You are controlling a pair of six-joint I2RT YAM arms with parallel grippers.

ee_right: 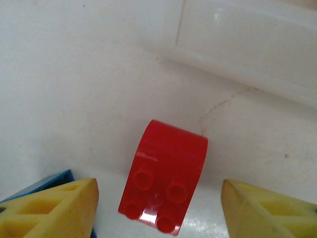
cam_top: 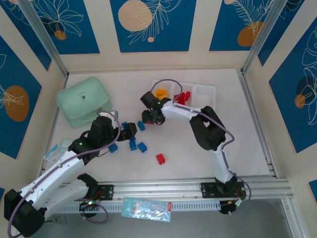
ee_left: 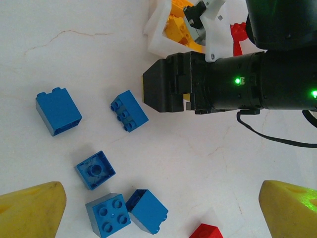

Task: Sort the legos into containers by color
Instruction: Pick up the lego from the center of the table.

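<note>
The white desk point(cam_top: 223, 144) carries a mint-green rounded lidded box point(cam_top: 83, 101) at its far left, outside the sorting, and a low white translucent plastic tray point(cam_top: 204, 93) of three square compartments along the far edge. The left compartment holds yellow-orange plastic bricks point(cam_top: 161, 92) and the middle one red plastic bricks point(cam_top: 184, 97), so colours are kept apart. The right compartment looks bare, and I judge it is reserved for blue.

The right gripper point(ee_right: 165, 213) hangs low just in front of the tray's left end. Its jaws are moderately wide, with one yellow fingertip on each side of a small red plastic brick with a rounded back point(ee_right: 166, 181). A gap shows on both sides, so nothing is gripped. It seems placed to close on that brick and carry it to the middle compartment. The left gripper point(ee_left: 161, 210) hovers over the loose blue plastic bricks point(ee_left: 58, 111) mid-desk, jaws wide and empty, probably picking one out.

The rounded red brick lies on the desk near the tray wall. Its long axis runs away from the wrist camera, tilted slightly right and crosswise to the jaws' closing line, so they would meet its long sides. Four studs sit at the near end, and the smooth curved end points toward the tray. Another red brick point(cam_top: 160, 158) lies well apart, nearer the arms.
</note>
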